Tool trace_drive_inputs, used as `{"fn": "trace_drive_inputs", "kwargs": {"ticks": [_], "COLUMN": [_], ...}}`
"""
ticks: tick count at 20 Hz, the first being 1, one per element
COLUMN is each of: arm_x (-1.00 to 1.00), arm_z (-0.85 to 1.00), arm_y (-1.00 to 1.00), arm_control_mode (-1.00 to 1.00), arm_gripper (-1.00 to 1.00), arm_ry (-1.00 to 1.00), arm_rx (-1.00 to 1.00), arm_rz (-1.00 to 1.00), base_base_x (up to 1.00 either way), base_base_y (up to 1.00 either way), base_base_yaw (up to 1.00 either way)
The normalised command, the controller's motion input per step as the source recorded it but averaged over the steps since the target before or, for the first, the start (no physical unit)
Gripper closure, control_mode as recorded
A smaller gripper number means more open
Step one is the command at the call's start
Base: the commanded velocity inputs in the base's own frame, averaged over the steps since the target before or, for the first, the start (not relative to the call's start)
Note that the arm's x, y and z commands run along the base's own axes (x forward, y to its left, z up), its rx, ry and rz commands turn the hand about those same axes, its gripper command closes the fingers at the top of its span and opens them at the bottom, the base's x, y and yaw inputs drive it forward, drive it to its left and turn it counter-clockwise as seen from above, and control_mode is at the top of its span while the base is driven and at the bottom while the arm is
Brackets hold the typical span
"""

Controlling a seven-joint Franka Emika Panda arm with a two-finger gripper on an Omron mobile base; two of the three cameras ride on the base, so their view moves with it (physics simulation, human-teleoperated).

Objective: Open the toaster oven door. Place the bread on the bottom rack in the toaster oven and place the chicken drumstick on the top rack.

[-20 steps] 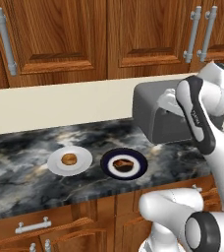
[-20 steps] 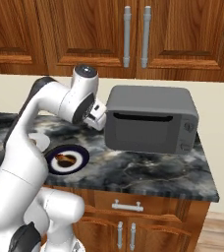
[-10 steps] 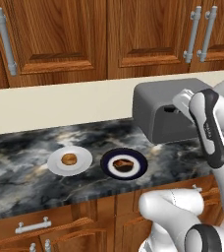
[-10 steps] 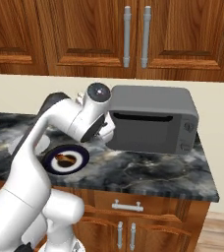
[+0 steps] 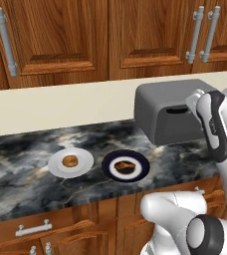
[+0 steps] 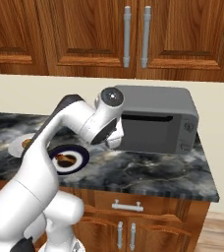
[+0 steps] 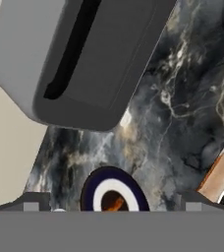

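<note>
The toaster oven (image 6: 158,106) stands at the right end of the counter, and its dark toaster oven door (image 6: 147,134) is shut. The slot handle (image 7: 70,49) runs along the door's top edge. My gripper (image 6: 115,141) hangs open just in front of the door's left end without touching it. In the hand view its fingertips (image 7: 33,204) are spread wide with nothing between them. The bread (image 5: 69,161) lies on a white plate (image 5: 83,168). The chicken drumstick (image 5: 124,166) lies on a dark blue plate (image 5: 140,172) beside it. Both racks are hidden behind the door.
Wooden upper cabinets (image 5: 60,40) hang above the beige wall. The marble counter (image 6: 148,172) ends just right of the oven. Drawers (image 6: 128,206) sit under its front edge. My arm (image 5: 215,129) passes in front of the oven's right side in the left base view.
My hand has swung down and toward the oven front, ending close to the door. The jaws stayed open. Plates, food and oven have not moved.
</note>
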Motion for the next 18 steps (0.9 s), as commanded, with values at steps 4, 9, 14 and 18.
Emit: {"fn": "trace_drive_inputs", "kwargs": {"ticks": [4, 9, 14, 18], "arm_x": [0.10, 0.30, 0.42, 0.39], "arm_z": [0.02, 0.00, 0.00, 0.00], "arm_y": [-0.43, -0.32, -0.32, -0.33], "arm_control_mode": [-1.00, -1.00, -1.00, -1.00], "arm_gripper": [-1.00, -1.00, -1.00, -1.00], "arm_ry": [0.00, 0.04, -0.01, -0.01], "arm_rx": [0.29, 0.27, 0.23, 0.22], "arm_rz": [-0.11, -0.07, 0.00, 0.00], "base_base_x": [0.00, 0.00, 0.00, 0.00], "base_base_y": [0.00, 0.00, 0.00, 0.00], "base_base_yaw": [0.00, 0.00, 0.00, 0.00]}}
